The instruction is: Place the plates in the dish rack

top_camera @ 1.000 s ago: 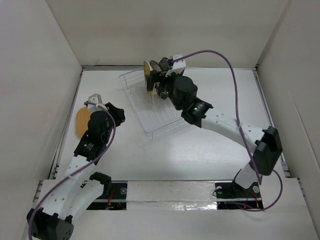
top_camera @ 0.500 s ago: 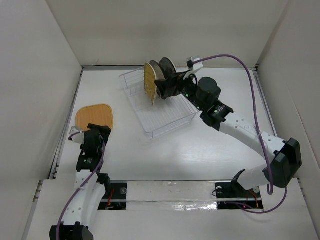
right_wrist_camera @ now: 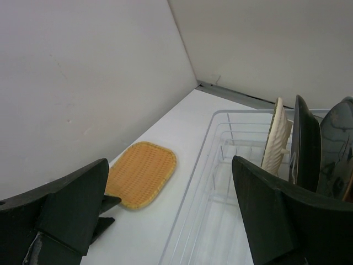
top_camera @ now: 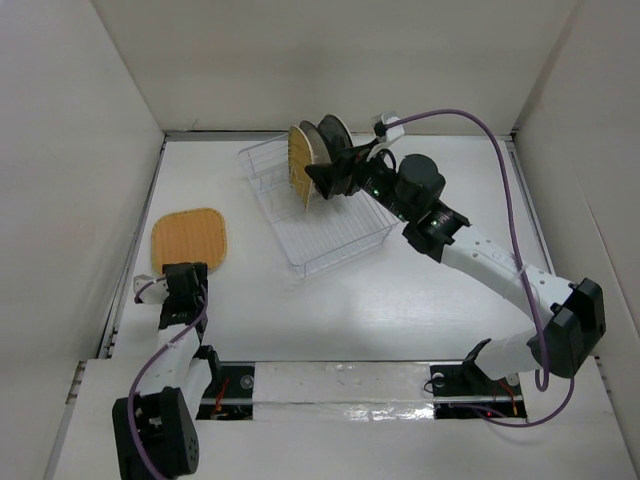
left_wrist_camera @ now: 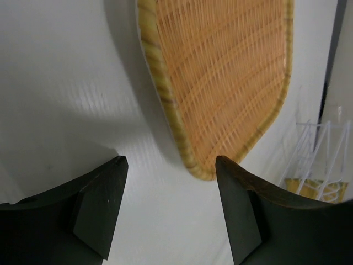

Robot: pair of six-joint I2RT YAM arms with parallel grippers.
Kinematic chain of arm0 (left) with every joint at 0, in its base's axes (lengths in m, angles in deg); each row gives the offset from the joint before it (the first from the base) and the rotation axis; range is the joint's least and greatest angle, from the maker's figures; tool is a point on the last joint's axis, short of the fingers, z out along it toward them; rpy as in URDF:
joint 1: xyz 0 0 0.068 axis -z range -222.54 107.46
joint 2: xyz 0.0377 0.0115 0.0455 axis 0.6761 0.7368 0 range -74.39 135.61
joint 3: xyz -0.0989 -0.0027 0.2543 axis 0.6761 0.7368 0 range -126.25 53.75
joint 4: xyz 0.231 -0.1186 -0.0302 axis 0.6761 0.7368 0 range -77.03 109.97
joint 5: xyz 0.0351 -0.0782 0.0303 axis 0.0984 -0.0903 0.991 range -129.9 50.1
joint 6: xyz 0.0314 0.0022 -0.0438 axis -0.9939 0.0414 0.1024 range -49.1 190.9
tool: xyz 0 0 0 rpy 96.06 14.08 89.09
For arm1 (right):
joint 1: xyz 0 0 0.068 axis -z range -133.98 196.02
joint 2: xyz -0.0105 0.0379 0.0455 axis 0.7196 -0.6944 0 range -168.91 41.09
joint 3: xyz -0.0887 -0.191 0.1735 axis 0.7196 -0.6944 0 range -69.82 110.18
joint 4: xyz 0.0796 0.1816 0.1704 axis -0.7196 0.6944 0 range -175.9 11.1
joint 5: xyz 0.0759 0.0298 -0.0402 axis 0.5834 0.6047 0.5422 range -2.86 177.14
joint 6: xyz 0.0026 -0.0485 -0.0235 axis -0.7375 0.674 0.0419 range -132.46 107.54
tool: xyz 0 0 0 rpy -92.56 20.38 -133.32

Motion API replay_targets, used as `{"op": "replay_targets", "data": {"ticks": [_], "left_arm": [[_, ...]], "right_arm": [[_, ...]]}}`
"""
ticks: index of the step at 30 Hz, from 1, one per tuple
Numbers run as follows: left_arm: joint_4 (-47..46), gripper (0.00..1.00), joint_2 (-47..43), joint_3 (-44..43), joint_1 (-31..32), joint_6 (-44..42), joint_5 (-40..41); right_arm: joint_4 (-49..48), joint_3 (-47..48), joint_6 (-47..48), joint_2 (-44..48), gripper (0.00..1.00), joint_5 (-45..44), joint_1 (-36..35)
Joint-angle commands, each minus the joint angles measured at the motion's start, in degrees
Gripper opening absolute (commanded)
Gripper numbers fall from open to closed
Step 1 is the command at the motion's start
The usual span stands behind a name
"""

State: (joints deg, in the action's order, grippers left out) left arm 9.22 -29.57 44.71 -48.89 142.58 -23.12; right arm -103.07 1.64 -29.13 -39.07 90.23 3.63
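Observation:
The orange woven plate [top_camera: 188, 238] lies flat on the table at the left; it also shows in the left wrist view [left_wrist_camera: 220, 72] and the right wrist view [right_wrist_camera: 140, 174]. My left gripper [top_camera: 183, 272] [left_wrist_camera: 171, 204] is open and empty, just short of the plate's near edge. The clear dish rack [top_camera: 330, 225] [right_wrist_camera: 220, 165] holds the yellow woven plate [top_camera: 298, 165] [right_wrist_camera: 276, 135] upright, with a shiny dark plate [right_wrist_camera: 306, 146] and a dark grey plate [right_wrist_camera: 336, 149] behind it. My right gripper [top_camera: 318, 182] [right_wrist_camera: 171, 204] is open and empty above the rack, beside the yellow plate.
White walls close in the table on the left, back and right. The rack's corner [left_wrist_camera: 320, 160] shows at the right of the left wrist view. The right arm's purple cable [top_camera: 470, 130] loops over the back right.
My left arm has pulled back from over the orange plate toward the near edge. My right gripper has backed off from the yellow plate, which now stands in the rack.

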Motion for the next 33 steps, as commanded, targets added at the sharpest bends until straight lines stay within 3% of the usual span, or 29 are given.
{"op": "replay_targets", "data": {"ticks": [1, 8, 12, 15, 18, 19, 23, 28, 31, 33], "left_arm": [[-10.6, 0.63, 4.7, 2.4, -6.5, 0.1, -4.1], [-23.2, 0.59, 10.8, 6.3, -10.3, -0.2, -6.4], [-29.8, 0.56, 20.6, 5.7, -10.3, 0.0, -8.3], [-33.9, 0.41, 24.3, 4.9, -10.3, -0.3, -9.5], [-37.1, 0.05, 25.0, 5.5, -10.8, -0.6, -10.1], [-37.6, 0.00, 24.9, 5.7, -10.8, -0.9, -10.3], [-40.3, 0.00, 20.8, 8.2, -11.4, -2.9, -11.8], [-29.8, 0.00, 0.4, 8.1, -11.4, -7.1, -11.3], [-21.2, 0.00, -12.6, 7.1, -11.4, -8.7, -9.7], [-16.7, 0.00, -19.4, 6.1, -11.4, -10.0, -9.7]], "right_arm": [[-2.9, 0.2, -0.9, 1.0, 0.98, 2.7, 0.6], [-2.9, 0.1, -1.7, 0.3, 0.96, 3.1, 4.4], [-3.5, -0.8, -2.6, 1.1, 0.95, 4.1, 5.2], [-3.7, -1.0, -2.7, 1.3, 0.95, 3.9, 5.2], [-3.7, -0.9, -2.8, 1.1, 0.94, 3.8, 5.2], [-3.6, -0.7, -2.8, 0.9, 0.94, 3.8, 5.2], [-3.6, -0.8, -3.0, 0.9, 0.94, 3.8, 5.2], [-3.8, -0.8, -3.3, 1.3, 0.91, 5.0, 4.1], [-3.8, 0.3, -4.1, 0.2, 0.80, 9.2, 4.1], [-3.6, 2.7, -4.5, -2.0, 0.34, 15.6, 4.1]]}}
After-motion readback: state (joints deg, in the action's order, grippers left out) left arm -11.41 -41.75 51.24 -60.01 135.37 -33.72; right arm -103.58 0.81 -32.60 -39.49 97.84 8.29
